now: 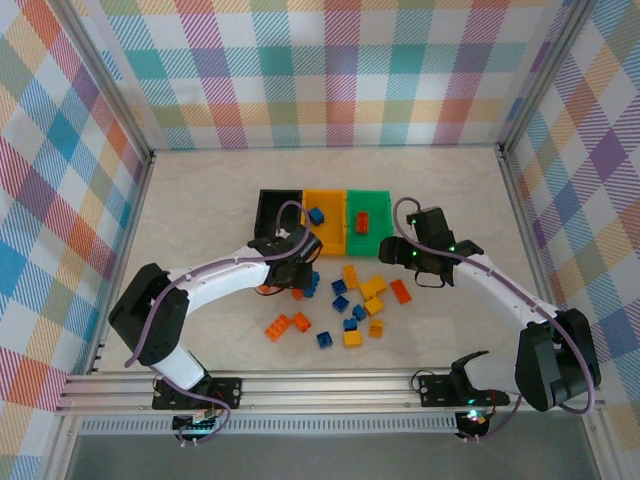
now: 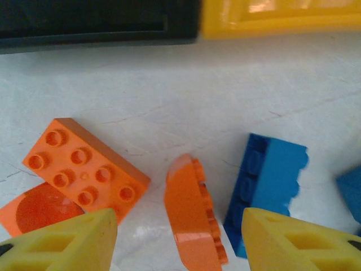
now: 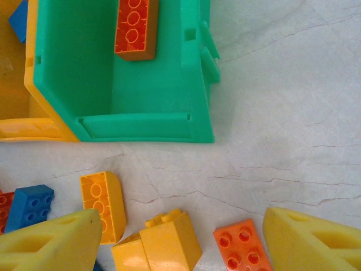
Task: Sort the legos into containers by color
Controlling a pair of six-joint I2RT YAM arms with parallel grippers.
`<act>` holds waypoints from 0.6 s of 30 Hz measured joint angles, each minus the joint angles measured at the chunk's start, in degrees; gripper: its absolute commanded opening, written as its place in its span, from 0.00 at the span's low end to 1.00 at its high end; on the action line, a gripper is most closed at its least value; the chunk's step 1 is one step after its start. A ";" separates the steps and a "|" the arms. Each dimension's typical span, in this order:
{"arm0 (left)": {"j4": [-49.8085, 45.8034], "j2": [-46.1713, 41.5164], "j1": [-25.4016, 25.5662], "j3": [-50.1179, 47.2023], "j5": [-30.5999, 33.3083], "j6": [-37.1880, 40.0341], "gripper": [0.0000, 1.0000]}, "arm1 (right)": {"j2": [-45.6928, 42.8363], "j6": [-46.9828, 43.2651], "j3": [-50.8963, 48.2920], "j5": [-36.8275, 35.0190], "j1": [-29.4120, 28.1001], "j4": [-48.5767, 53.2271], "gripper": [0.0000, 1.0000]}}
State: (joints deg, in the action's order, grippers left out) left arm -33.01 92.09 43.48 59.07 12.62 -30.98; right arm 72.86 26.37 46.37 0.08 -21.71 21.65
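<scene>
Between my left hand's [image 2: 179, 247] parted yellow fingers [image 2: 67, 240] lies a small orange curved plastic brick [image 2: 194, 223] on its side, touched by neither, flanked by an orange studded oblong brick [image 2: 84, 169] and a blue brick [image 2: 265, 186]. My right hand [image 3: 180, 243] stands wide over a yellow brick [image 3: 169, 244] and an orange oblong brick [image 3: 240, 245], near the green plastic bin [image 3: 141, 121] holding an orange oblong brick [image 3: 135, 28]. Other legos [image 1: 350, 310] lie loose on the pale worktop [image 1: 450, 200] before the black bin [image 1: 262, 215] and the yellow-orange bin [image 1: 322, 237].
</scene>
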 measured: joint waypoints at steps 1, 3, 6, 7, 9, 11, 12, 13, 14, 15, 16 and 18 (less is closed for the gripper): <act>0.66 0.00 -0.46 -0.59 -0.46 -0.55 0.61 | 0.00 0.00 0.00 0.00 0.00 0.00 0.76; 1.88 0.00 -1.16 -1.68 -1.57 -1.44 0.61 | 0.00 0.00 0.00 0.00 0.00 0.00 0.76; 3.06 0.28 -1.60 -2.38 -3.02 -2.51 0.61 | 0.00 0.00 0.00 0.00 0.00 0.00 0.76; 3.43 0.39 -1.62 -2.38 -3.30 -2.69 0.60 | 0.00 0.00 0.00 0.00 0.00 0.00 0.76; 4.13 0.66 -1.62 -2.38 -3.85 -2.99 0.59 | 0.00 0.00 0.00 0.00 0.00 0.00 0.76; 4.85 1.20 -1.62 -2.38 -4.22 -3.39 0.57 | 0.00 0.00 0.00 -0.02 0.00 0.00 0.76; 4.94 1.44 -1.62 -2.38 -4.24 -3.50 0.56 | 0.00 0.00 0.00 -0.02 0.00 0.00 0.76; 4.90 1.75 -1.62 -2.38 -4.20 -3.76 0.56 | 0.00 0.00 0.00 -0.02 0.00 0.00 0.76; 4.87 1.99 -1.62 -2.38 -4.15 -3.80 0.56 | 0.00 0.00 0.00 -0.02 0.00 0.00 0.76; 4.87 2.19 -1.64 -2.38 -4.04 -3.91 0.56 | 0.00 0.00 0.00 -0.02 0.00 0.00 0.76; 4.81 2.27 -1.64 -2.38 -3.98 -3.98 0.54 | 0.00 0.00 0.00 -0.02 0.00 0.00 0.76; 4.76 2.32 -1.64 -2.38 -3.96 -4.07 0.50 | 0.00 0.00 0.00 -0.02 0.00 0.00 0.76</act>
State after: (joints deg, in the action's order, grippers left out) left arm -28.25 94.41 41.85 56.69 8.67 -35.05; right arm 72.86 26.37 46.37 0.05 -21.71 21.65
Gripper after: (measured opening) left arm 0.531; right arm 0.759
